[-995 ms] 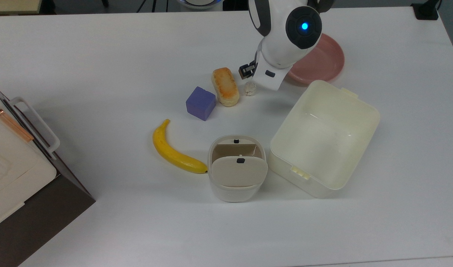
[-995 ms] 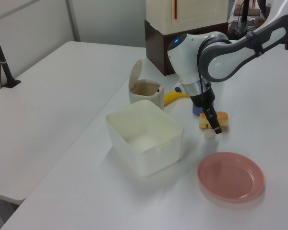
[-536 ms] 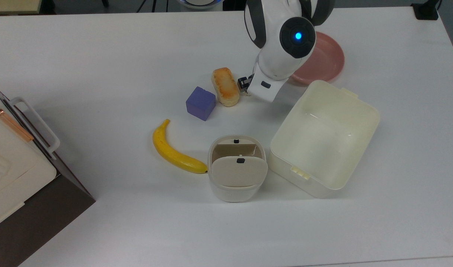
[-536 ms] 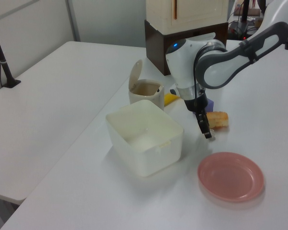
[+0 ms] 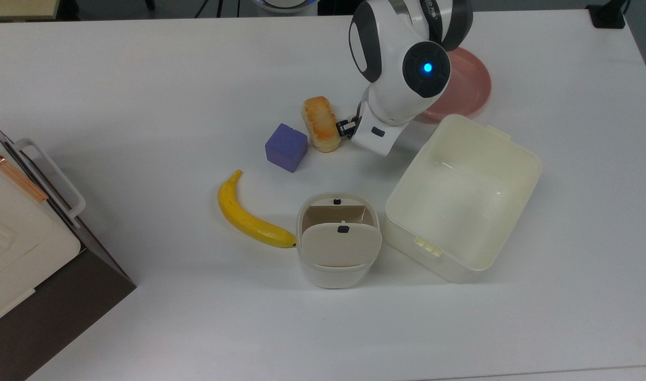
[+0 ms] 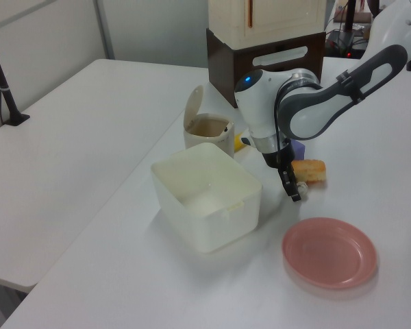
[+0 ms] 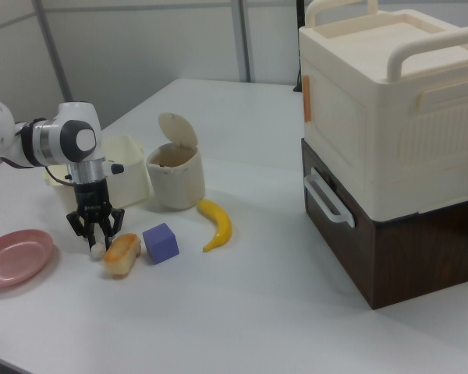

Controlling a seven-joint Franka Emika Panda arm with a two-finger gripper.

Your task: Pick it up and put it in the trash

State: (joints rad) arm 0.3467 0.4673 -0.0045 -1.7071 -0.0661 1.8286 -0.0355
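the gripper [image 7: 98, 241], fingers spread around the paper wad [image 7: 98, 249], should pinch its light, squashy middle.

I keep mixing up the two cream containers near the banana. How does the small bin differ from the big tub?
The small bin is rounded, while the big tub is rectangular. The small bin has a flap lid with a black dot, standing open; the big tub has no lid. The small bin is much narrower than the big tub. Both are cream and stand upright side by side on the white table.
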